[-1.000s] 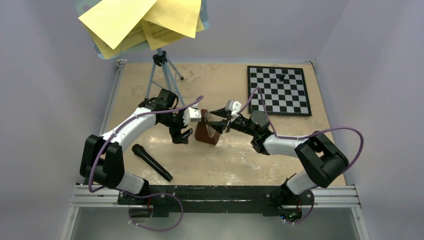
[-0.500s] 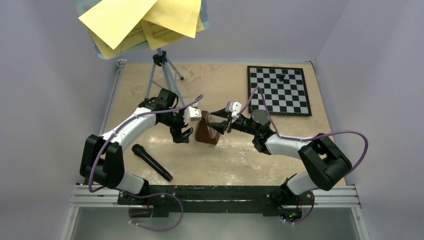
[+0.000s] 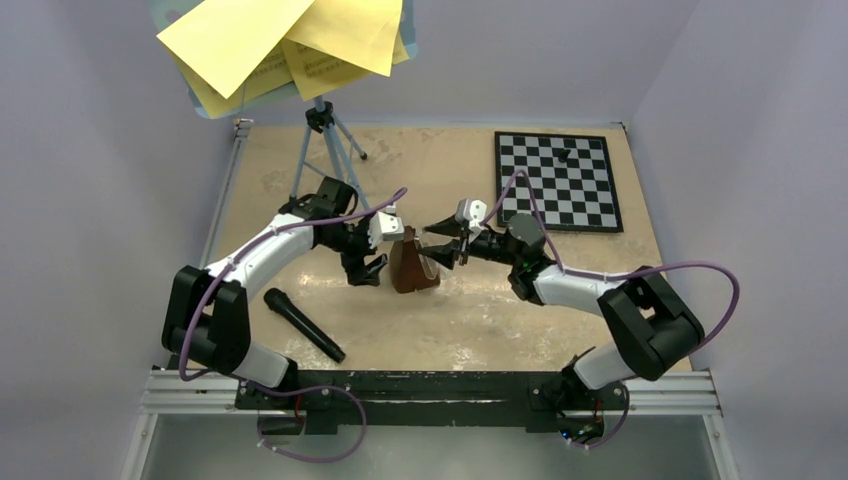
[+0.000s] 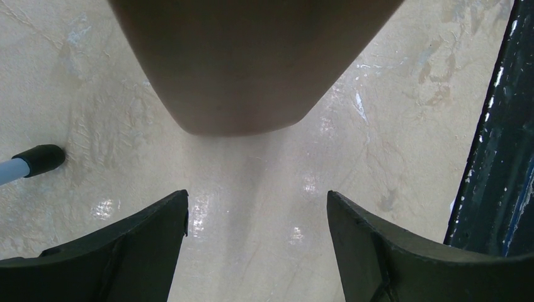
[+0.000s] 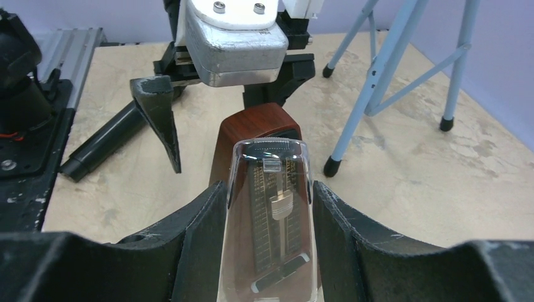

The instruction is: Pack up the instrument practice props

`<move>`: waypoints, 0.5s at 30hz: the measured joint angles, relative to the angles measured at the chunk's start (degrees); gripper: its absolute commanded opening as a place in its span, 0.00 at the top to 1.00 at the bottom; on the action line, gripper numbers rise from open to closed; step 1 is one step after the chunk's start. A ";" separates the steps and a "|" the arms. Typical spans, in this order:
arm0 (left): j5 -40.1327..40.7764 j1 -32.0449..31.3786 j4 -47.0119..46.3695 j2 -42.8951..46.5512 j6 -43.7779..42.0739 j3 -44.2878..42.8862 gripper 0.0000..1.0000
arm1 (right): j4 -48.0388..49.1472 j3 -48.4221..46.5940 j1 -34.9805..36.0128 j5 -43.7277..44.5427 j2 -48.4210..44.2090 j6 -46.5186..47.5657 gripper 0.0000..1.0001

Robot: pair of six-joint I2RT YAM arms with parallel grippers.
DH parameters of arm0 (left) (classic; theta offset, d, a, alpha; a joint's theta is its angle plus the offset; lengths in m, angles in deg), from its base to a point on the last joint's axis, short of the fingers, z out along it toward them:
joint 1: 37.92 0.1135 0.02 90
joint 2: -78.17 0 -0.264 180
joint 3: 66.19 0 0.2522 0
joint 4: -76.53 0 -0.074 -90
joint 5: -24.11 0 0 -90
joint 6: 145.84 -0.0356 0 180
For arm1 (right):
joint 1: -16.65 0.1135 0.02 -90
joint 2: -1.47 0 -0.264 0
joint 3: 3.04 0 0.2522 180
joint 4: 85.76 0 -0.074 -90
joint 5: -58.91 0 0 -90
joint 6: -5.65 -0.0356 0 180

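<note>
The brown pyramid-shaped metronome (image 3: 408,268) stands mid-table. My right gripper (image 3: 446,246) is shut on its clear front cover (image 5: 272,207), one finger on each side. My left gripper (image 3: 364,268) is open and empty just left of the metronome, whose brown body (image 4: 252,63) fills the top of the left wrist view. The light-blue tripod music stand (image 3: 325,150) stands at the back left, with yellow sheet-music pages (image 3: 260,40) on its tray. Its legs (image 5: 390,63) show in the right wrist view.
A black microphone (image 3: 303,324) lies at the front left, also in the right wrist view (image 5: 104,145). A black-and-white chessboard (image 3: 556,180) with one dark piece (image 3: 566,155) lies at the back right. A stand foot (image 4: 38,158) rests left of my left fingers.
My right gripper has barely moved while holding the clear cover. The metronome's body has turned a little. The left arm has barely moved.
</note>
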 measured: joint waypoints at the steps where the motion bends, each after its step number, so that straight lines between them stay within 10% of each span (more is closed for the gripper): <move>1: 0.00 0.00 0.00 -0.11 0.00 0.00 0.15 | -0.04 -0.17 -0.17 -0.63 0.17 -0.46 1.00; 15: -1.55 -2.82 -8.04 3.93 4.74 0.02 0.15 | -4.98 -2.84 -3.10 -11.45 0.90 -5.35 1.00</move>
